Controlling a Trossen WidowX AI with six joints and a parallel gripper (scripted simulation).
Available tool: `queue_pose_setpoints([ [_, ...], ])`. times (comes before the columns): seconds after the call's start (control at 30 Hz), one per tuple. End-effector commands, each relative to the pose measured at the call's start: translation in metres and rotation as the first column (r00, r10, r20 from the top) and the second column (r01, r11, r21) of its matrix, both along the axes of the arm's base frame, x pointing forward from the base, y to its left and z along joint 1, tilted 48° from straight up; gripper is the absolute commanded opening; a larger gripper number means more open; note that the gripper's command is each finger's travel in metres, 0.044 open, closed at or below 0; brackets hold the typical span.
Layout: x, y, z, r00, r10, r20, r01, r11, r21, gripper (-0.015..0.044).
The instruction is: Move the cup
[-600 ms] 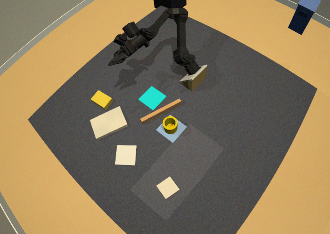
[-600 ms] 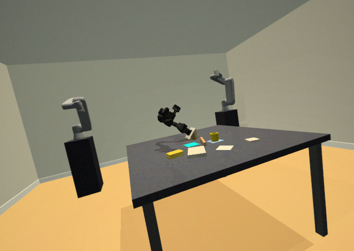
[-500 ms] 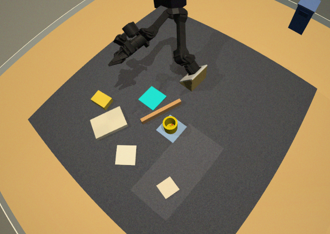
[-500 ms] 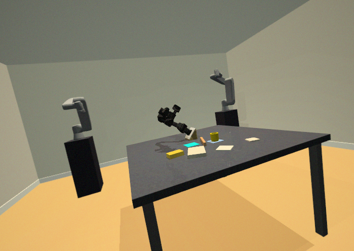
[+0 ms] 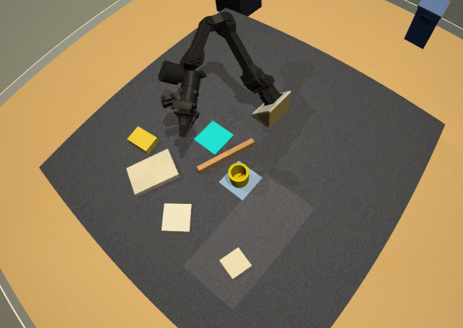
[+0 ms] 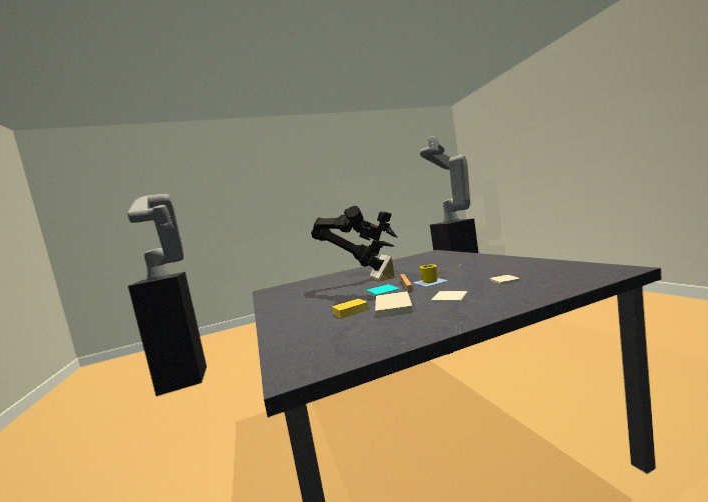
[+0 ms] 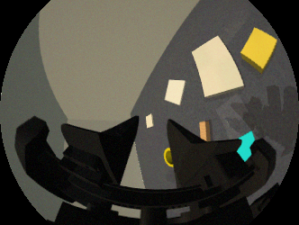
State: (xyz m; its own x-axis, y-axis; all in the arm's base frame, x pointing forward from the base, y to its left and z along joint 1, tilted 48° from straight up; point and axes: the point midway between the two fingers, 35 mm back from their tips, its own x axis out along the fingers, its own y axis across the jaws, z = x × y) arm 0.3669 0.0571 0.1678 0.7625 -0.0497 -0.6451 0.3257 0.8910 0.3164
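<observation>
Top view has the cup [image 5: 239, 183] [image 6: 428, 273] [image 7: 166, 157] upright on the pale blue pad [image 5: 254, 178] [image 6: 439, 282], with small red marbles [image 5: 241, 175] inside. Just beside that pad lies the orange bar [image 5: 226, 155] [image 6: 405, 282] [image 7: 204, 130], and across it the cyan pad [image 5: 213, 137] [image 6: 382, 289] [image 7: 246, 146], which I take to be the destination. The larger cream square [image 5: 176, 217] [image 6: 449, 295] [image 7: 175, 92] and smaller cream square [image 5: 235, 262] [image 6: 504, 278] [image 7: 149, 121] lie farther off on the table [image 5: 337, 154] [image 6: 544, 295] [image 7: 189, 27]. The cream block [image 5: 152, 172] [image 6: 392, 301] [image 7: 218, 69] and yellow block [image 5: 141, 138] [image 6: 349, 307] [image 7: 258, 47] sit off to the cyan pad's side.

The pincer [image 5: 183, 134] [image 6: 393, 239] [image 7: 153, 121] is raised above the table, well apart from the cup, its fingers partly apart with nothing between them. I judge the step in hand to be the approach, with the grasp and carry not yet begun. The next move calls for lining up with the cup, spreading the fingers enough to straddle it, and coming in without knocking its wall. Then a level lift should clear the bar; tipping or catching on it could spill the marbles.
</observation>
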Motion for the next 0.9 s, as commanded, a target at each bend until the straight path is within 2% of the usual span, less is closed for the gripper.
queue_pose_setpoints([
  [0.0, -0.004, 0.016, -0.061, 0.943, -0.194, -0.272, 0.198, 0.980, -0.012, 0.0167],
  [0.13, -0.017, 0.027, -0.104, 0.839, -0.356, -0.411, 0.335, 0.934, -0.125, 0.0167],
  [0.23, -0.029, 0.033, -0.132, 0.750, -0.481, -0.454, 0.413, 0.877, -0.247, 0.0167],
  [0.33, -0.042, 0.035, -0.154, 0.664, -0.604, -0.441, 0.471, 0.796, -0.381, 0.0167],
  [0.5, -0.060, 0.040, -0.181, 0.568, -0.752, -0.335, 0.519, 0.643, -0.563, 0.0167],
  [0.6, -0.065, 0.041, -0.187, 0.552, -0.780, -0.294, 0.526, 0.600, -0.603, 0.0167],
  [0.87, -0.064, 0.041, -0.187, 0.552, -0.780, -0.294, 0.526, 0.600, -0.603, 0.0167],
])
